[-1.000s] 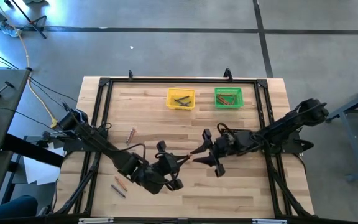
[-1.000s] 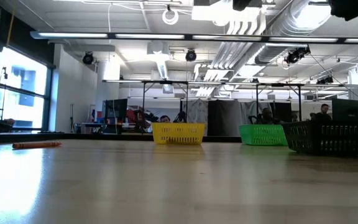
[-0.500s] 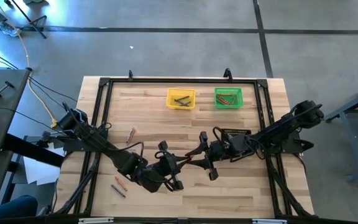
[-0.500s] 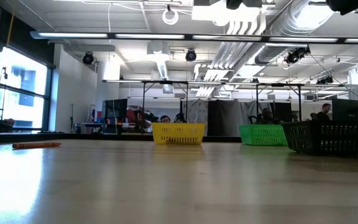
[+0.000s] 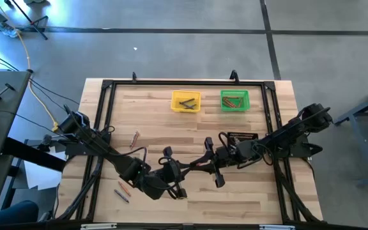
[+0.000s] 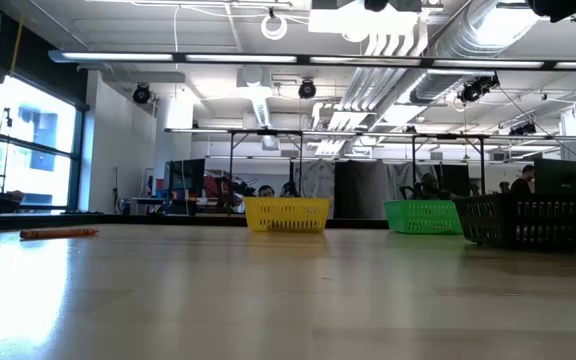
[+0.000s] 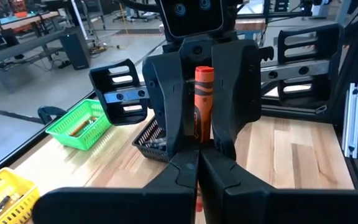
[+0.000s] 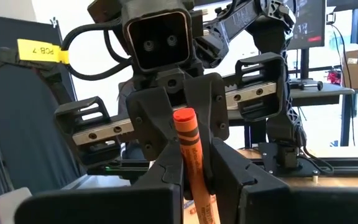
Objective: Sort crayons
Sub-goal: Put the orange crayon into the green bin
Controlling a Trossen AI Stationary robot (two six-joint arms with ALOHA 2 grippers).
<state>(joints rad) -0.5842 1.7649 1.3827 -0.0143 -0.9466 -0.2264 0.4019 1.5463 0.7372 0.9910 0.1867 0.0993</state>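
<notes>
Mid-bench, the two arms met tip to tip above the wood. The left hand came in from the left side, the right hand from the right side, and one orange crayon sat between them. In the left wrist view the left fingers were pressed together on the crayon's lower end, and the right fingers flanked its upper part, closed in against it. The right wrist view told the same: crayon slanting up between the near fingers, the other hand's fingers snug on either side of its tip.

At the far edge, the yellow bin held dark crayons and the green bin held orange-brown ones. A black tray lay just beside the right arm. One loose crayon lay left of centre on the bench, and two more lay near the front left.
</notes>
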